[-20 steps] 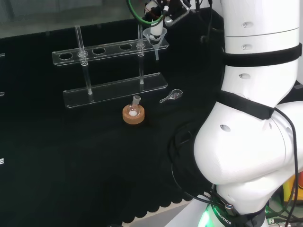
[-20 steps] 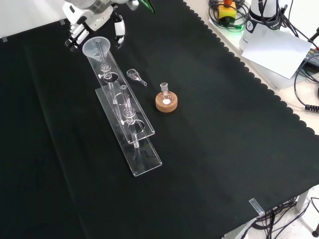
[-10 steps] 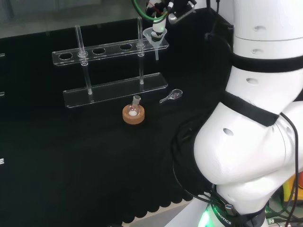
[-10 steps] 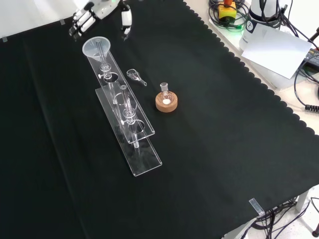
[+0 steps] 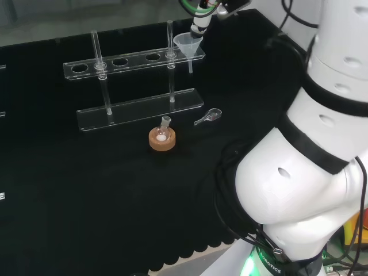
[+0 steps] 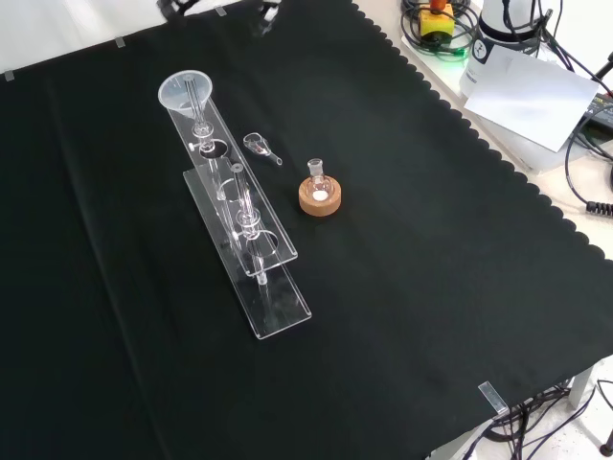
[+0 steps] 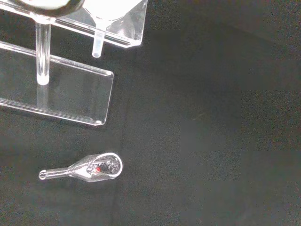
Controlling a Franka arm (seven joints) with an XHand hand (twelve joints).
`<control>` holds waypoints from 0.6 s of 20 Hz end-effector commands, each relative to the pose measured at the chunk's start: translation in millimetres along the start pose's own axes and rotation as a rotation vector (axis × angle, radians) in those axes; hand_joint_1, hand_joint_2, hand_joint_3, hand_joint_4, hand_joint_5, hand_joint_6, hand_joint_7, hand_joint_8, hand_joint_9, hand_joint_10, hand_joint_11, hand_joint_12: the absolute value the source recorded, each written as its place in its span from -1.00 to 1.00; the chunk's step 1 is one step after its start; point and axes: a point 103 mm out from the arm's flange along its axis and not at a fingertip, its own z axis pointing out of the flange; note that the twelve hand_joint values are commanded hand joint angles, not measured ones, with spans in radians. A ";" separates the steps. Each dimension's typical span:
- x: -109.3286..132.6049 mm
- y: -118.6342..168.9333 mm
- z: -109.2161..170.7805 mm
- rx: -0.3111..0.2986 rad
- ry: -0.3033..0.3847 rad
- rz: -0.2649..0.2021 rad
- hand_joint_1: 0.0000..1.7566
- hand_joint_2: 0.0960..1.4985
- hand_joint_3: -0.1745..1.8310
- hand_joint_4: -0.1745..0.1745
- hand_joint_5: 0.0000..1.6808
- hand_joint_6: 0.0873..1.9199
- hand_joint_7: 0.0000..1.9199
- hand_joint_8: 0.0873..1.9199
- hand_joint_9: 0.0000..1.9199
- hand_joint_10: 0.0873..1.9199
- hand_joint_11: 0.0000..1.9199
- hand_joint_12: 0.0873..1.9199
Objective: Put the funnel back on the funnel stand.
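Clear funnel [image 5: 188,43] sits upright in the end hole of the clear funnel stand [image 5: 135,107], stem hanging through the top bar. Hand [image 5: 200,23] is just above it at the head view's top edge, apart from it; finger state cannot be told. Small glass scoop [image 5: 208,117] and flask on cork ring [image 5: 162,140] lie near the stand on the black tabletop [image 6: 431,287].

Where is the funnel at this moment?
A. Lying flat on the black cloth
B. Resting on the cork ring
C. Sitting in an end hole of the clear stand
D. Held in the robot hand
C: the funnel sits upright in an end hole of the clear stand, its stem hanging below the top bar, nothing gripping it.
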 end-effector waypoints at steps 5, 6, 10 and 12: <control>-3.5 -78.7 22.3 -0.042 0.091 0.097 -0.18 -0.20 -0.35 -0.17 -0.87 -1.00 -1.00 -0.52 -0.79 -0.21 -0.63 0.49; -3.6 -82.9 24.5 -0.041 0.093 0.103 -0.18 -0.20 -0.35 -0.17 -0.87 -1.00 -1.00 -0.51 -0.79 -0.21 -0.63 0.49; -1.8 -96.9 32.6 -0.042 0.105 0.115 -0.19 -0.19 -0.35 -0.17 -0.86 -1.00 -1.00 -0.48 -0.77 -0.21 -0.63 0.49; -0.9 -103.1 36.1 -0.046 0.110 0.119 -0.19 -0.19 -0.35 -0.18 -0.86 -1.00 -1.00 -0.46 -0.77 -0.22 -0.63 0.48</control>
